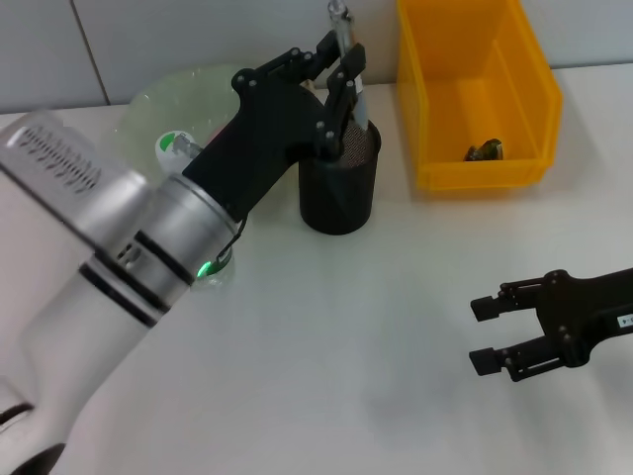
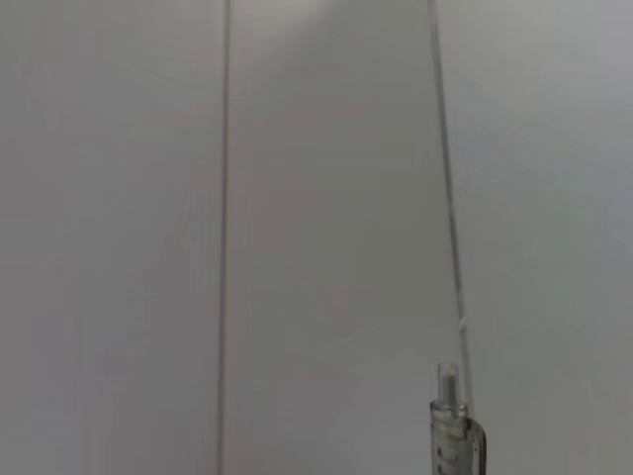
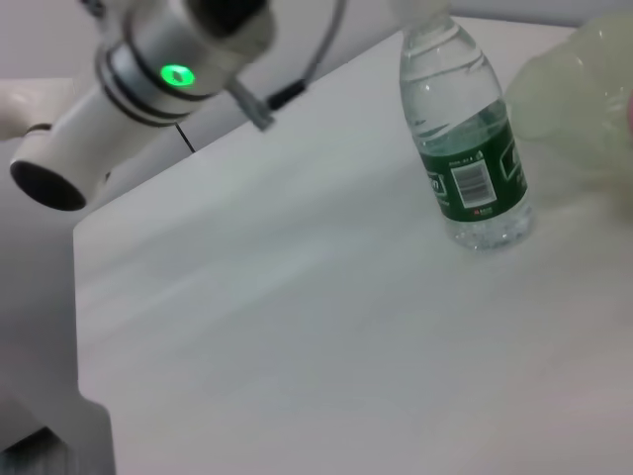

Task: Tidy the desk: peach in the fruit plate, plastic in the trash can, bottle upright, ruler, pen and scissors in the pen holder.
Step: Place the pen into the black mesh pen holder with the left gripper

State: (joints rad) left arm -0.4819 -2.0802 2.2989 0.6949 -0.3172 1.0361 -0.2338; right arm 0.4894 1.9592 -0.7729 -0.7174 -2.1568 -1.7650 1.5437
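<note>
My left end effector (image 1: 344, 67) clamps pen (image 1: 341, 28) above black mesh pen holder (image 1: 339, 184); right end effector (image 1: 490, 334) hangs wide over desk (image 1: 326, 336)

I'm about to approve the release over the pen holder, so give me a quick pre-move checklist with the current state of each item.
1. Pen gripped by left claw: ok.
2. Pen over the pen holder opening: ok, claw sits well above its rim.
3. Pen tip inside the holder: cannot tell, though its lower end shows below the claw.
4. Bottle upright: ok.
5. Right claw out of the way: ok, open above bare table.
6. Plastic in the yellow bin: cannot tell; a small dark item lies inside.
</note>
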